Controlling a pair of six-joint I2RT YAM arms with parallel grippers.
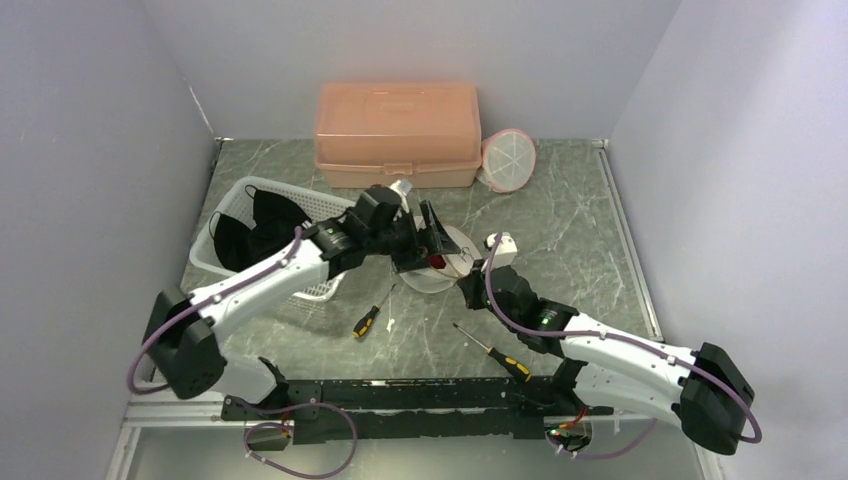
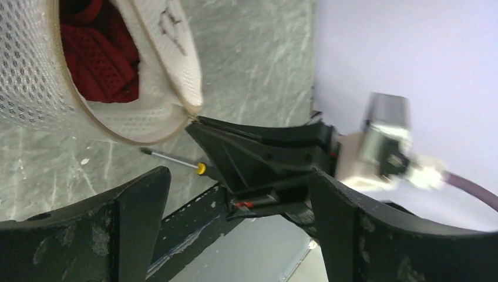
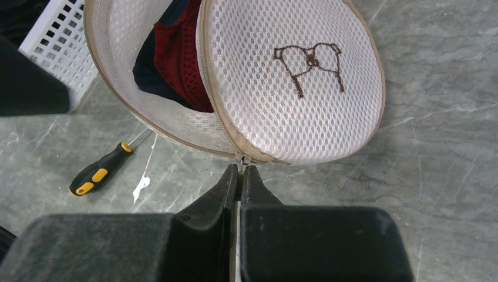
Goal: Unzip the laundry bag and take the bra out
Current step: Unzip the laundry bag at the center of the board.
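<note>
most of bra [image 3: 179, 64] hidden inside laundry bag [image 3: 293, 88]

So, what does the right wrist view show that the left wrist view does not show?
Only the right wrist view shows the white basket; both show the right gripper shut on the zipper pull. Only the left wrist view shows both fingers of the left gripper, wide open, and the wall. Both show the open laundry bag with the red bra inside.

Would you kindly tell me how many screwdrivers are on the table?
2. The left screwdriver lies by the white basket; the right screwdriver lies near the right arm. Others may be hidden beneath the arms.
</note>
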